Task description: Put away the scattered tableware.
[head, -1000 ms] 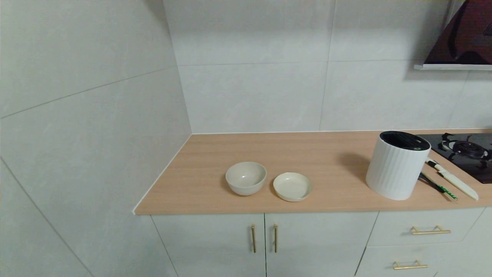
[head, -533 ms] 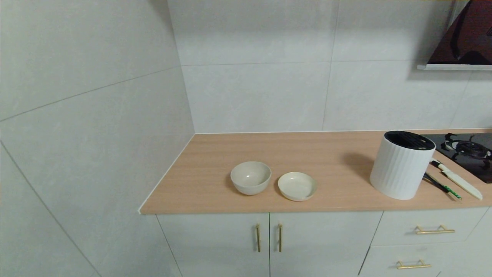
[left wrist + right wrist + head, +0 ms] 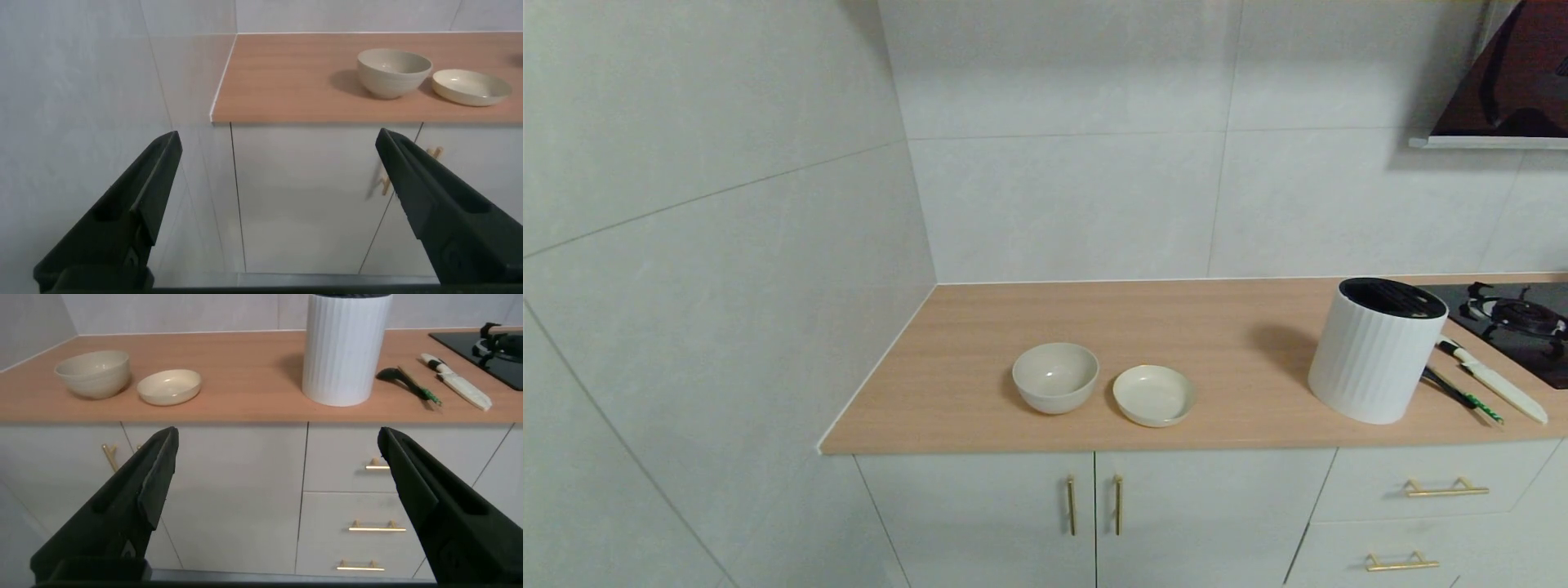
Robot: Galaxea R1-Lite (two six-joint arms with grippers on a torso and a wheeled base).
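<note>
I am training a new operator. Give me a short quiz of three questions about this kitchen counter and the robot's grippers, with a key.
1. True or false: the knife stands inside the white holder.
2. Which sits nearest the left end of the counter? A) bowl B) shallow dish C) white holder
3. Fill in: the left gripper and right gripper are both ___.
Key: 1 false, it lies on the counter beside the holder; 2 A; 3 open.

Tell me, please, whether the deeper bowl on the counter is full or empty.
Empty: the deeper bowl stands upright on the counter, and the head view shows its bare inside.
</note>
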